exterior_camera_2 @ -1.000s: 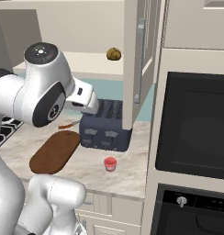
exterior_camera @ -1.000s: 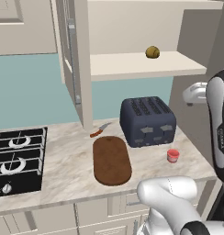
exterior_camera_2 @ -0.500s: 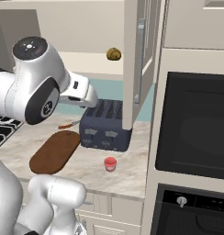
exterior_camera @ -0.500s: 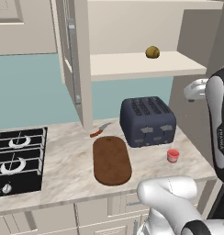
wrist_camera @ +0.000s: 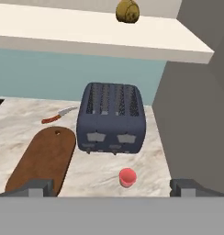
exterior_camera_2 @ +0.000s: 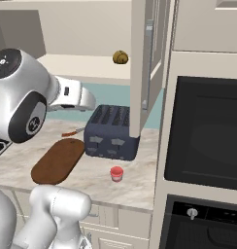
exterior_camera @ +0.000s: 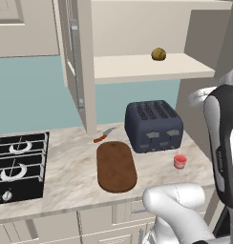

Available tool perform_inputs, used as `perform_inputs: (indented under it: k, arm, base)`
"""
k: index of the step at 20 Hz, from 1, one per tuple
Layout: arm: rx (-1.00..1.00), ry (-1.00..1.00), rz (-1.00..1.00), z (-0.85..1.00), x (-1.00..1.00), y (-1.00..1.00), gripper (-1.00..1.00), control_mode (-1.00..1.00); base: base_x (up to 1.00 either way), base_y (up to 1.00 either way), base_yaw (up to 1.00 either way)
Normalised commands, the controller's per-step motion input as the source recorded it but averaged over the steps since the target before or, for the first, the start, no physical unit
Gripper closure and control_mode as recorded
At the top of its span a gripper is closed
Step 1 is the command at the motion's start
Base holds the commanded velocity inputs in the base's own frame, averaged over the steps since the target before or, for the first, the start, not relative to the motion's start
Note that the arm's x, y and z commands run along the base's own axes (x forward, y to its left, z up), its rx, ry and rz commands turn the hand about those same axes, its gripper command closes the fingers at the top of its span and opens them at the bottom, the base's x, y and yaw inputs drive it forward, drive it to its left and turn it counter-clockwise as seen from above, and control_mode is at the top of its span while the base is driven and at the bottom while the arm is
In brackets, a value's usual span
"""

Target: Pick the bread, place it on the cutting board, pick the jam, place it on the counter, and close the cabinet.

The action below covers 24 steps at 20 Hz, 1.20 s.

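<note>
— Where does the gripper (wrist_camera: 112,188) stand, and how are its fingers?

— In the hand view the two dark fingertips (wrist_camera: 36,188) sit far out toward opposite sides at the bottom, spread wide with nothing between them. It hangs above the counter (wrist_camera: 100,176), apart from everything on it.

— And the bread (wrist_camera: 127,11)?

— High above the gripper and ahead of it, a small golden-brown roll on the pale shelf (wrist_camera: 86,34) of the cabinet (exterior_camera: 78,62), toward the shelf's back part. The cabinet doors stand open; one door (exterior_camera_2: 147,63) hangs just in front of the toaster's right end in the right base view.

— What lies straight ahead of the fingers?

— The jam (wrist_camera: 127,177) — a small red jar on the counter, nearest thing to the gripper, roughly midway between the two fingertips and a little beyond them. Beyond it stands the dark blue toaster (wrist_camera: 111,117), directly below the shelf.

— The cutting board (wrist_camera: 42,158)?

— Flat on the counter to the left of the jam and toaster, its near end close above the left fingertip, running away at a slant. Nothing rests on it. Past its far end, just beside the toaster's left corner, lies a knife (wrist_camera: 58,114) with a reddish handle.

— Anything else around?

— The black gas stove (exterior_camera: 18,164) sits well off to the left of the board, and a dark built-in oven (exterior_camera_2: 205,131) stands to the right.
</note>
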Motion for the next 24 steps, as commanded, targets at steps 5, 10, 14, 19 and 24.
perform_inputs:
  k: [5,10,14,19,24]
  arm:
    - [0.0,0.0,0.0,0.32,0.0,0.06,-1.0,-1.0]
    - [0.0,0.0,0.0,0.36,0.02,0.01,-1.0,-1.0]
    - [0.0,0.03,0.0,0.44,0.0,0.02,-1.0,-1.0]
    - [0.0,0.0,0.0,0.28,0.07,0.0,-1.0,-1.0]
    - [0.0,0.0,0.0,0.01,0.26,0.0,-1.0,-1.0]
  base:
    - [0.0,0.0,0.0]
    - [0.0,0.0,0.0]
    - [0.0,0.0,0.0]
    - [0.0,0.0,0.0]
    - [0.0,0.0,0.0]
